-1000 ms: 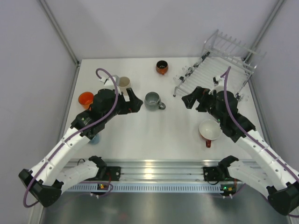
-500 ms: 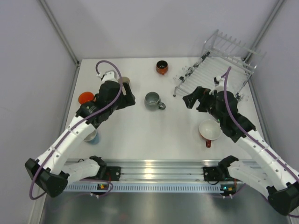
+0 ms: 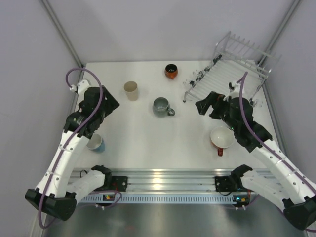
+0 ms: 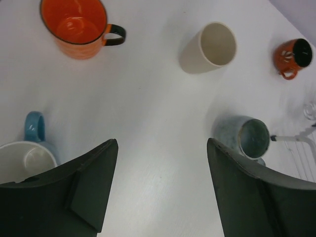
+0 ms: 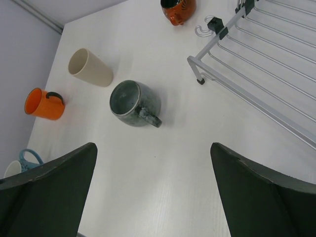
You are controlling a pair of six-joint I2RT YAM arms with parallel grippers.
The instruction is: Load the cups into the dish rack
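**Overhead and wrist views; none of the six cups is loaded yet.** Clock directions refer to the table (image 3: 148,148) in the overhead view, with 12 at the far edge.

The dish rack (image 3: 232,69) stands in the 1 to 2 o'clock corner, and no cup is in it. The cups all stand mouth up and well apart:
- The dark-and-orange cup (image 3: 171,71) is at 12.
- The beige tumbler (image 3: 131,90) is at 11.
- The grey mug (image 3: 161,105) is near the centre.
- The red mug (image 3: 221,138), white inside, is at 4.
- The light blue cup (image 3: 96,143) is at 8.
- The orange mug (image 4: 74,22) is at 9 to 10, hidden under the left arm in the overhead view.

The left hand (image 4: 162,168) has its jaws set wide with nothing between them. It hangs over the 9 o'clock side. In its own view the orange mug lies ahead at 11, and the light blue cup sits just beside its left finger.

The right hand (image 5: 153,163) is also wide and empty. It hovers at the near-left corner of the rack.

The relation that governs the coming move is this. The grey mug lies at 9 o'clock from the right hand, with its handle pointing to about 4, roughly toward that hand. The right arm is also the one next to the rack. The centre and right-side cups therefore probably fall to the right arm, and the orange, blue and beige cups are closer to the left. A rim grasp across the mouth, clear of the handle, looks the simplest.
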